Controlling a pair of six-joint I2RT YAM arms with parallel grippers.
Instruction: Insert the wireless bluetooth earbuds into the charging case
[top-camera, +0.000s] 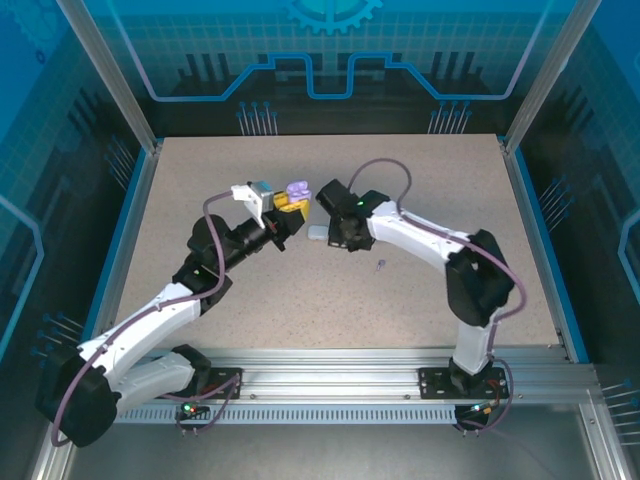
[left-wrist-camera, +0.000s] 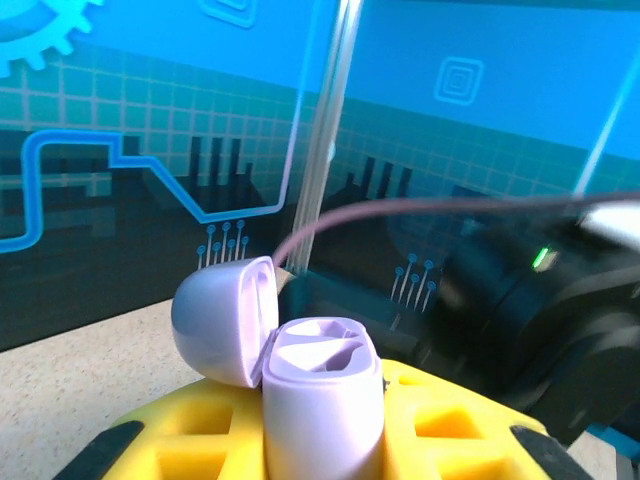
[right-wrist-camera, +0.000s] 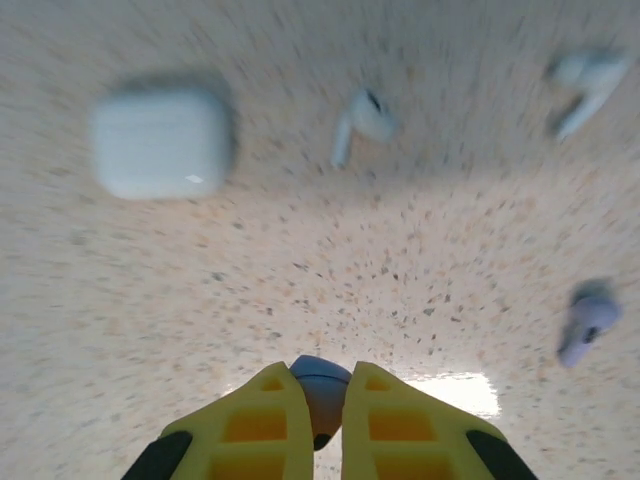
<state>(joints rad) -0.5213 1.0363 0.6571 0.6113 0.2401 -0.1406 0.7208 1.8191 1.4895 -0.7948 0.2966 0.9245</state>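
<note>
Earbud (right-wrist-camera: 322, 392) in right end effector (right-wrist-camera: 322, 372), case (left-wrist-camera: 322, 365) in left end effector (left-wrist-camera: 325, 435)

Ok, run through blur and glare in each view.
Right wrist: white case, white earbud and purple earbud are smeared by blur, the pinched bud sharper, with a glare patch on the table beside it. Left wrist: purple case crisp, right arm behind soft. Top external: even light, sharp.
</note>
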